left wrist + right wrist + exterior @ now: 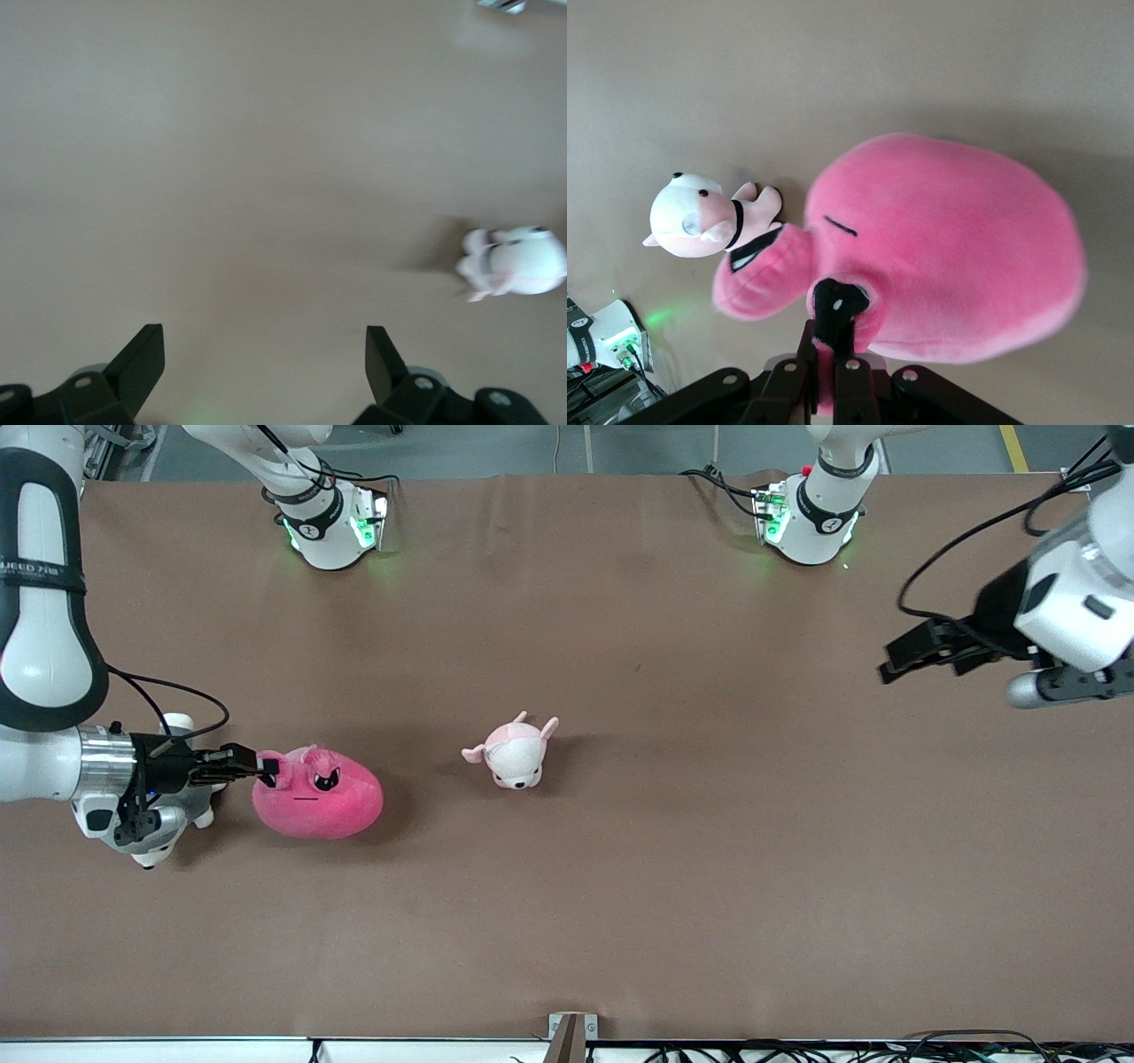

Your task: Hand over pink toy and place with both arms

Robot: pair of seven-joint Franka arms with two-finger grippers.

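Note:
The pink toy (319,802) (948,248), a round hot-pink plush with dark eyes, is held up off the brown table toward the right arm's end. My right gripper (260,766) (833,359) comes in from that end and is shut on a small pink flap at the toy's edge, with plush pinched between the fingers. My left gripper (890,666) (264,335) hangs open over bare table at the left arm's end, with nothing between its fingers.
A small pale pink-and-white plush animal (514,755) (518,261) (700,221) lies mid-table beside the pink toy. Parts of a white-and-grey plush (149,857) show under the right wrist. Both arm bases (332,531) (806,522) stand along the table's edge farthest from the camera.

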